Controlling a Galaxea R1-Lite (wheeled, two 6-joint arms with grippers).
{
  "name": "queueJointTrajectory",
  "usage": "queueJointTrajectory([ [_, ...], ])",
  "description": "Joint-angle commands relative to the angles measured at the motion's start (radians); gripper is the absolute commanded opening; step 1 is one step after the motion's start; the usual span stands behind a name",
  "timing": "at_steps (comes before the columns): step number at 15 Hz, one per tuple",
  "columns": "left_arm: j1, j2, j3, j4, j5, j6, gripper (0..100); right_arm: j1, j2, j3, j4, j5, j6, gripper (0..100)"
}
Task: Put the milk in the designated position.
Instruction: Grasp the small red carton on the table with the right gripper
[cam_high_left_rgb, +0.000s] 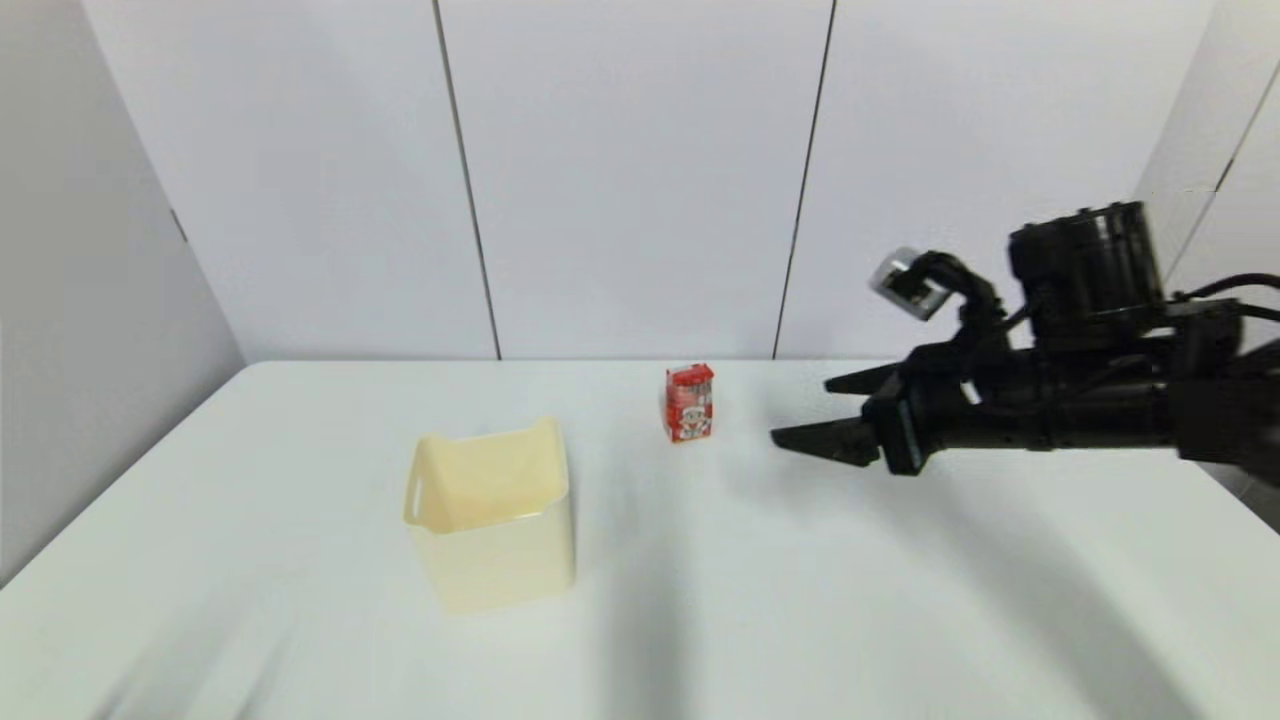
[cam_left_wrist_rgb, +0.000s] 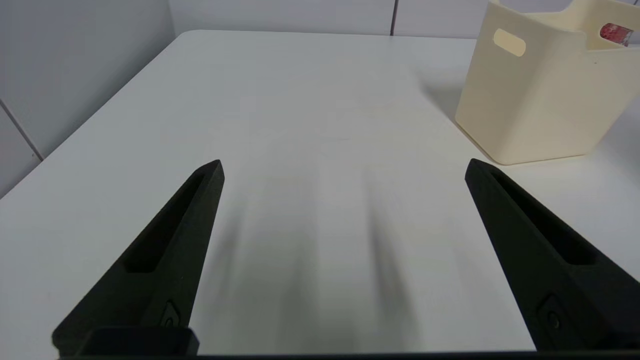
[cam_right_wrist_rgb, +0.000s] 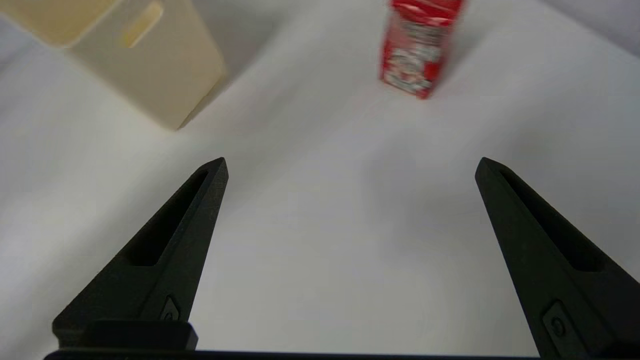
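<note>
One small, light milk (cam_high_left_rgb: 689, 402) carton stands upright toward the table's far edge, beside the cream bin (cam_high_left_rgb: 492, 512); the right gripper (cam_high_left_rgb: 812, 410), jaws wide, should squeeze its flat sides gently.

The left gripper (cam_left_wrist_rgb: 342, 167) idles, spread wide.

The head camera is looking forward and down across the white table (cam_high_left_rgb: 900, 600) from well back. Each wrist camera is sitting low behind its own fingers, looking along the tabletop. All three are taking in the cream bin (cam_high_left_rgb: 492, 520) (cam_left_wrist_rgb: 530, 100) (cam_right_wrist_rgb: 150, 65) and the milk (cam_high_left_rgb: 689, 402) (cam_left_wrist_rgb: 614, 33) (cam_right_wrist_rgb: 417, 47).
</note>
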Motion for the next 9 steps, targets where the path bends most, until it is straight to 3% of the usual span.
queueJointTrajectory([
  [1,0.0,0.001,0.0,0.0,0.0,0.0,100,0.07,0.328,-0.219,0.001,0.028,-0.043,100],
  [3,0.0,0.001,0.0,0.0,0.0,0.0,100,0.065,0.428,-0.344,0.001,0.019,-0.011,100],
  [5,0.0,0.001,0.0,0.0,0.0,0.0,100,0.061,0.483,-0.425,-0.018,-0.04,0.021,100],
  [6,0.0,0.001,0.0,0.0,0.0,0.0,100,0.058,0.512,-0.448,-0.033,-0.073,0.031,100],
  [9,0.0,0.001,0.0,0.0,0.0,0.0,100,0.058,0.578,-0.476,-0.1,-0.098,0.061,100],
])
